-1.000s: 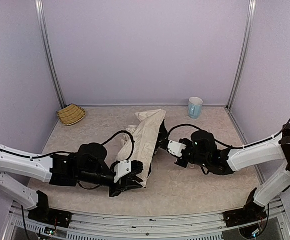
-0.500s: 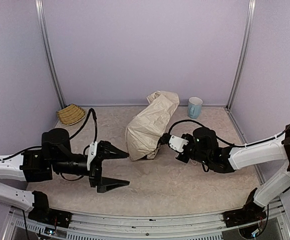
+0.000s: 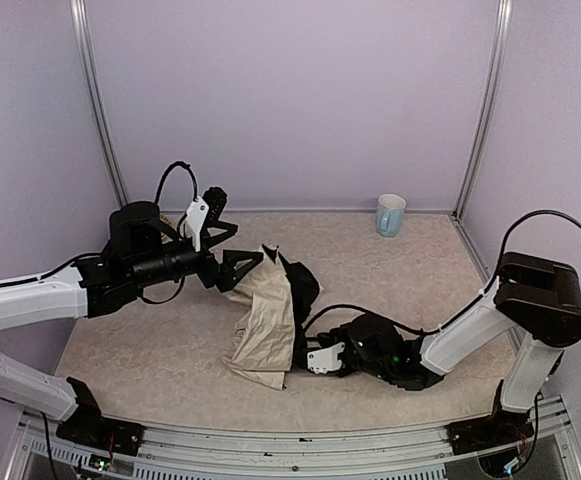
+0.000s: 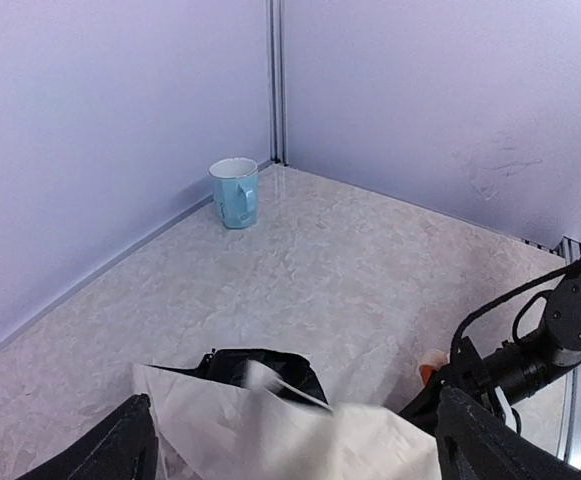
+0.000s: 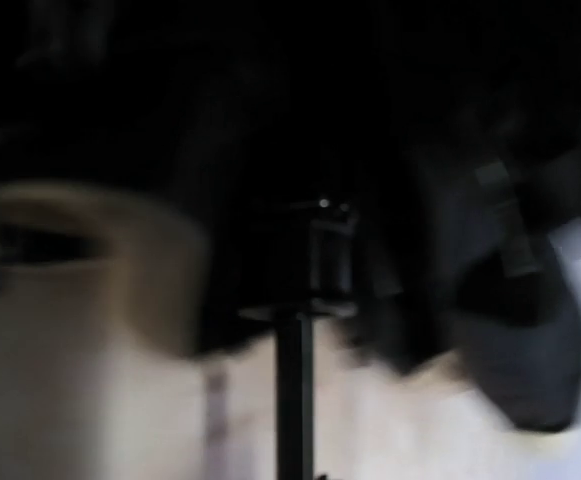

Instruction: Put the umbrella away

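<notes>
A: Umbrella (image 3: 265, 325) position?
B: Held upright over table (image 3: 420, 290), well apart from mug (image 3: 391, 214), left of it and nearer the arm bases. Canopy loose, not bundled.
A: Grippers?
B: Left gripper (image 3: 242, 243) spread wide at fabric's edge, gripping nothing. Right gripper (image 3: 305, 358) clamped, apparently on shaft (image 5: 292, 400). Wrapping and stowing not yet done.

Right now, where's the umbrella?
Top view: the umbrella is held upright mid-table, just left of centre, upper end at the open left claw, lower end at the right claw; the blue mug stands apart, back right.
</notes>
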{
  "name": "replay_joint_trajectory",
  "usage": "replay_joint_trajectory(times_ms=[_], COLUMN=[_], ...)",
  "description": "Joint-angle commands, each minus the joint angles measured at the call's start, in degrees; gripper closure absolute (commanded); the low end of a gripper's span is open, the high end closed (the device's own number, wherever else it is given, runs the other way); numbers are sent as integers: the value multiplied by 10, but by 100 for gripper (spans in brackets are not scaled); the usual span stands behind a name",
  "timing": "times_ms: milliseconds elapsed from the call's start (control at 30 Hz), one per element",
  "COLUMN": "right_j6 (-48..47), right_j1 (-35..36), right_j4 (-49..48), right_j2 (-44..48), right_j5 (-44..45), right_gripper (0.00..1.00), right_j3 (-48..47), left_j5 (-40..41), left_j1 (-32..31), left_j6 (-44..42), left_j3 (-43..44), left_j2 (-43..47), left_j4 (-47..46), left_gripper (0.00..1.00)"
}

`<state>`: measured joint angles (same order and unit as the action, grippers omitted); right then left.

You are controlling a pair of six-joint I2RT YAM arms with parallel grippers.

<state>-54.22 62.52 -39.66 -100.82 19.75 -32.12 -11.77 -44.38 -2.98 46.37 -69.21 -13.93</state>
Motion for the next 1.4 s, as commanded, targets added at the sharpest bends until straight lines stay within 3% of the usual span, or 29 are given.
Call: replay_joint_trajectory(times_ms=[0,167,333,367,467,600,633,667,767,867,1000,1100,1167,1233,1367], right_j6=[-72,-54,-33,-26,-6,11,10,9,17,62,157,262,370,489,655], right_j1=[16,19,19,20,21,27,30,32,38,38,2,-86,-143,-179,-184], right_j4=[-75,-47,-45,-53,-44,-40,-45,-46,-14,97,242,264,232,234,337], right_j2=[-44,-34,-32,-30,-8,28,40,53,106,188,296,336,315,256,104], right_j5=[47,20,22,30,33,42,45,45,33,-24,-144,-294,-344,-336,-342], right_gripper=[100,100,100,93,45,16,3,0,0,0,0,0,0,1,17], right_j3=[15,13,17,17,13,10,13,18,27,20,-11,-54,-101,-190,-373], left_j5=[-40,-48,-122,-121,-113,-115,-114,-114,-100,-69,-24,-1,11,27,46], left_j1=[27,41,33,26,1,-21,-26,-31,-52,-86,-111,-112,-116,-126,-147], left_j6=[27,27,23,18,-7,-13,-15,-17,-28,-54,-63,-49,-43,-44,-48], left_j3=[16,59,60,60,60,51,43,34,3,-24,-63,-86,-102,-114,-118], left_j2=[-41,-115,-153,-160,-186,-207,-208,-207,-201,-196,-202,-209,-208,-204,-206], left_j4=[-19,62,53,54,75,96,94,89,72,56,18,-17,-43,-62,-72], left_gripper=[5,5,13,15,24,32,33,35,39,41,42,43,43,43,43])
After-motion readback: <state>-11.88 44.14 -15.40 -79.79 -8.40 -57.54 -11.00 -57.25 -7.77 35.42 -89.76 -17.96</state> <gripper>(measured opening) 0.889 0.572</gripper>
